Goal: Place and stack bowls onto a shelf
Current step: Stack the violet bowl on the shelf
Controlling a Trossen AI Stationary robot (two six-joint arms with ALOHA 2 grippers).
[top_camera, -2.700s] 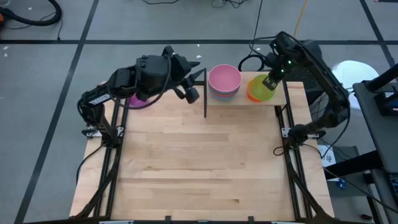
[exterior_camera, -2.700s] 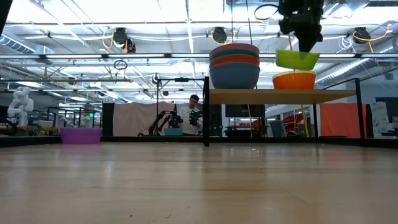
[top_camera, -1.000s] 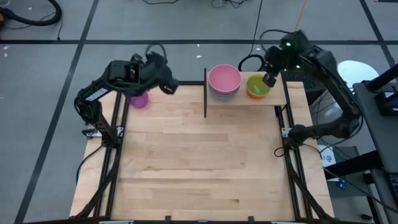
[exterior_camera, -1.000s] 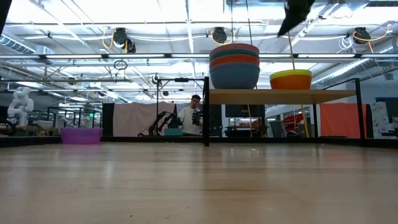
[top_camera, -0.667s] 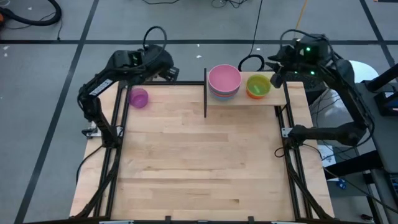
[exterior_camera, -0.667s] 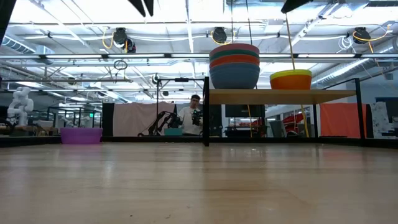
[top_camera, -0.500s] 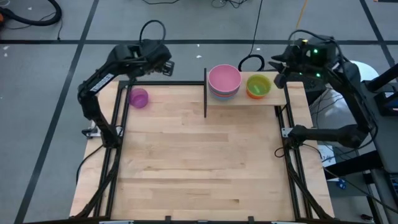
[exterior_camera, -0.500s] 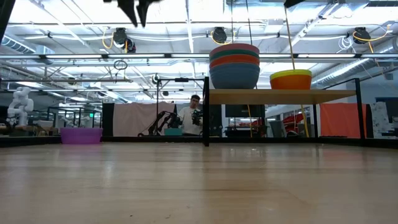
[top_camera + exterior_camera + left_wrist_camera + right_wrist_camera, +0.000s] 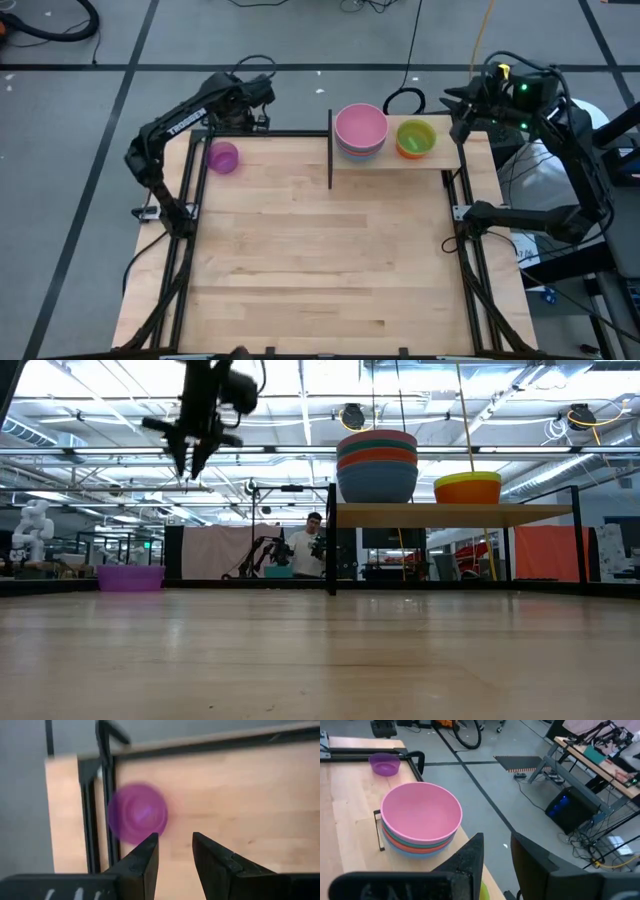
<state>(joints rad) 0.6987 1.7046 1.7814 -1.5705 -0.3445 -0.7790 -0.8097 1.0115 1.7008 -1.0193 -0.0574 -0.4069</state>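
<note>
A small purple bowl [image 9: 222, 157] [image 9: 137, 813] [image 9: 130, 577] stands upright on the table near its far left corner. My left gripper [image 9: 256, 112] [image 9: 192, 464] [image 9: 175, 851] hovers high above the far edge beside it, pointing down, open with a narrow gap. On the shelf [image 9: 440, 160] [image 9: 452, 514] sit a stack of large bowls, pink on top [image 9: 361, 130] [image 9: 422, 817] [image 9: 377, 465], and a green bowl nested in an orange one [image 9: 415, 137] [image 9: 468, 488]. My right gripper [image 9: 461, 106] [image 9: 495, 854] is open, up beside the shelf's right end, holding nothing.
The shelf's black post [image 9: 330, 150] stands at its left end on the table's far part. Black frame rails [image 9: 185, 200] run along both table sides. A person [image 9: 312, 545] sits far behind the table. The wide wooden tabletop [image 9: 320, 260] lies toward the near edge.
My right gripper has drawn away from the green bowl, which rests in the orange one, moving up and toward the table's right. My left gripper has swung left and lower, toward the purple bowl, and tipped to point down. The green bowl has come down into the orange one; the other bowls have stayed put.
</note>
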